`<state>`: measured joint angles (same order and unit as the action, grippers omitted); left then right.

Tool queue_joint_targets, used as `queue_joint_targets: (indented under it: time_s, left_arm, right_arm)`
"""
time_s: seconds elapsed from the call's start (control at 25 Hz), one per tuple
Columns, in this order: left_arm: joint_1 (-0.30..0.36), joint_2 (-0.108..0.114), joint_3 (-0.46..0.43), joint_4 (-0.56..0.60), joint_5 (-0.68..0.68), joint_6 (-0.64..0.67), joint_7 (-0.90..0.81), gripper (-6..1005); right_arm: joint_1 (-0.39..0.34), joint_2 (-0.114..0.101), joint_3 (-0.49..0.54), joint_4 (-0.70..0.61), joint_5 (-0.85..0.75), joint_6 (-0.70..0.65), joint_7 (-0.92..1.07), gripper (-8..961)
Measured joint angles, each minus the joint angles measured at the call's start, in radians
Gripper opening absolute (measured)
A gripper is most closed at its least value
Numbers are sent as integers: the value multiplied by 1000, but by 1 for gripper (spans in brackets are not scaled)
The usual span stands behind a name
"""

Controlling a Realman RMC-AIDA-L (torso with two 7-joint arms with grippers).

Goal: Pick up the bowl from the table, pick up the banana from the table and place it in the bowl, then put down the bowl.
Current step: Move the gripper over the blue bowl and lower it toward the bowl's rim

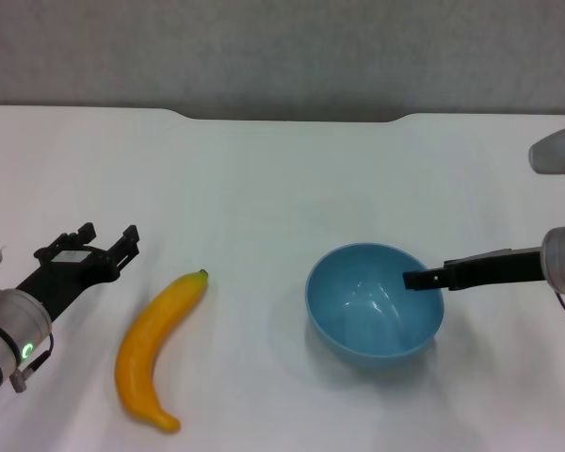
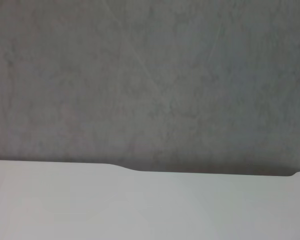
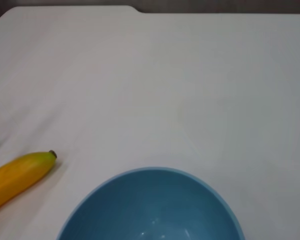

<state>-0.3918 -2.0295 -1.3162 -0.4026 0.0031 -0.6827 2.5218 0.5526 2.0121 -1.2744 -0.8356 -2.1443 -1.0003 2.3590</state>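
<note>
The light-blue bowl (image 1: 367, 320) stands upright on the white table (image 1: 264, 179), right of centre. The yellow banana (image 1: 155, 348) lies on the table to its left, stem tip pointing toward the far side. My right gripper (image 1: 416, 279) reaches in from the right, its tip over the bowl's right rim and just inside it. The right wrist view shows the bowl (image 3: 150, 210) close below and the banana's stem end (image 3: 20, 175) beyond. My left gripper (image 1: 108, 235) is open and empty, just left of the banana and apart from it.
The table's far edge has a shallow notch (image 1: 292, 119) in front of a grey wall. The left wrist view shows only the table edge (image 2: 140, 200) and the wall (image 2: 150, 80).
</note>
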Motion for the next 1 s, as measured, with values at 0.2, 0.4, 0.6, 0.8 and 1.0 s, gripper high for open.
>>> queue_joint_targets:
  time_s: [0.2,0.4,0.6,0.8,1.0]
  left_arm:
    - [-1,-1,0,-2,0,0,0,694]
    - [-1,-2,0,-9,-1,0,-3,692]
    - [1,-2,2,-10,0,0,-3,689]
    - [1,-2,2,-10,0,0,-3,687]
    - [0,-2,2,-11,0,0,-3,685]
  right_arm:
    - [3,0,-7,18,-5,12,2,830]
    - [3,0,-11,30,-5,30,-3,830]
    - [4,2,-56,70,-1,96,-9,830]
    - [24,5,-83,92,1,97,-3,830]
    - [31,5,-88,98,2,86,18,828]
